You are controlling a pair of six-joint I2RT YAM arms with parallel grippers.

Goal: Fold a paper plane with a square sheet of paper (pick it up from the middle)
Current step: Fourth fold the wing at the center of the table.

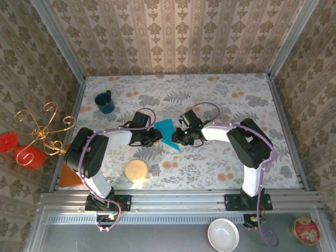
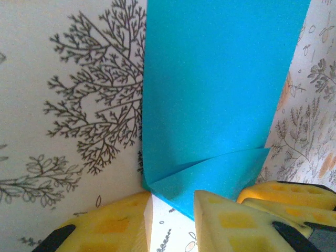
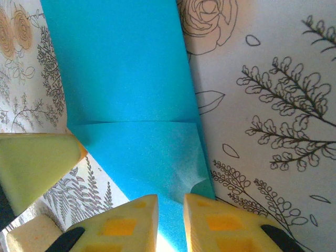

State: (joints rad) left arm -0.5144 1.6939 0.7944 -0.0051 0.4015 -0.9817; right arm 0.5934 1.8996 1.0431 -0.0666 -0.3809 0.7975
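The square sheet of paper [image 1: 167, 131] is bright turquoise and lies creased on the flowered table between my two grippers. In the left wrist view the paper [image 2: 215, 94] shows a small flap folded over at its near end. My left gripper [image 2: 173, 202] stands over that flap's corner with its jaws apart and bare table showing in the gap. In the right wrist view the paper [image 3: 121, 79] has a cross crease and a dented edge. My right gripper [image 3: 170, 202] sits low over it, jaws narrowly apart, with flat paper showing through the gap.
A dark blue mug [image 1: 105, 102] stands at the back left. A round tan disc [image 1: 136, 170] lies near the left arm's base. A gold wire stand [image 1: 39, 134] with red pieces sits inside the left wall. A white bowl [image 1: 223, 234] and a red tin [image 1: 305, 230] lie in front of the rail.
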